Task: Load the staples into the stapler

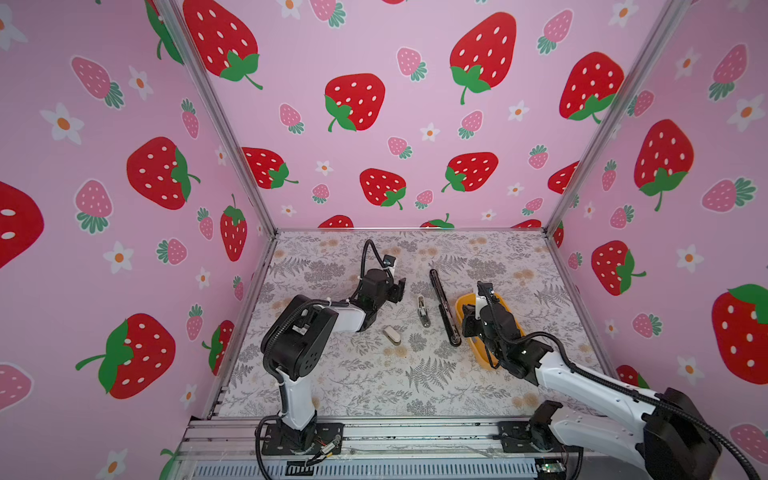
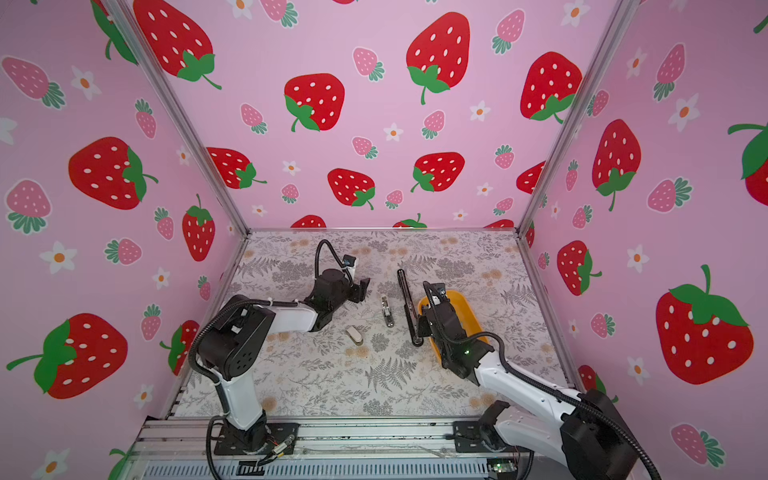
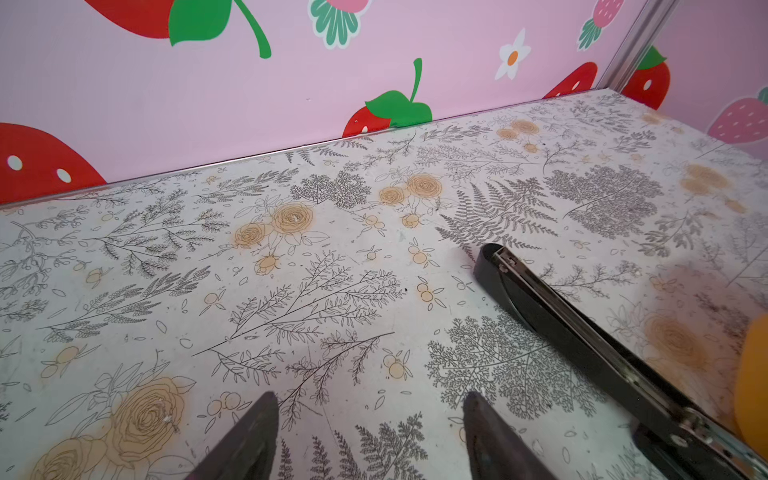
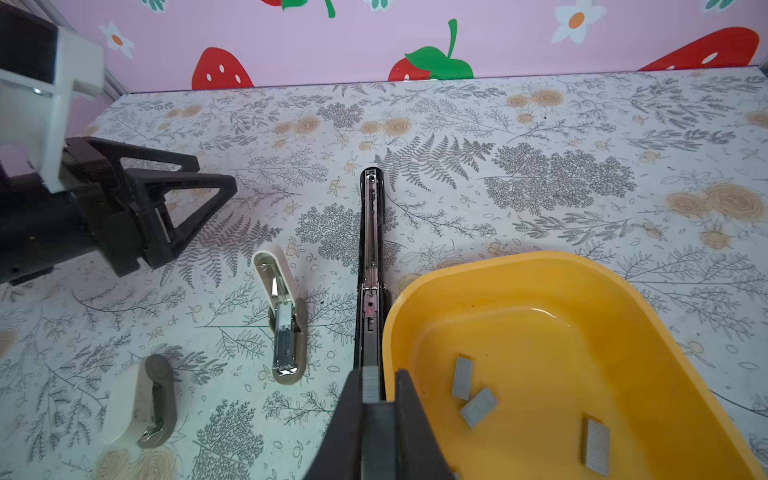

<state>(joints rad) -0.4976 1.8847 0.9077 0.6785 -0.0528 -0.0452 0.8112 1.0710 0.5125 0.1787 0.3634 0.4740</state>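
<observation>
Lying opened out flat on the floral table (image 1: 374, 386), a long black stapler (image 1: 444, 305) is recorded at lower centre of both top views, metal rail facing up. A yellow tray (image 4: 519, 259) is set just right of it, its rim close against the stapler's side; contact cannot be confirmed. 3 loose strips of staples (image 4: 462, 377) are noted on the tray floor, 2 lying together and the 3rd apart. Left of the black stapler, 2 small ones are seen: an open whitish stapler (image 1: 423, 311) just beside it, and a closed whitish stapler (image 1: 392, 335) further toward lower left. Much of the tray is hidden in both top views by the right arm (image 1: 582, 374), which reaches over it.

Right gripper (image 4: 377, 376): the fingers are drawn almost together and clamped on 1 short grey held strip (image 4: 370, 386), gripped by its 2 long sides. In the right wrist view the held strip is lined up with the near end of the black stapler's rail; whether it touches the rail cannot be told.

Left gripper (image 3: 370, 397): the fingers are parted moderately, with nothing between them. It is held over bare table, left of the black stapler's far end and near the open whitish stapler.
</observation>
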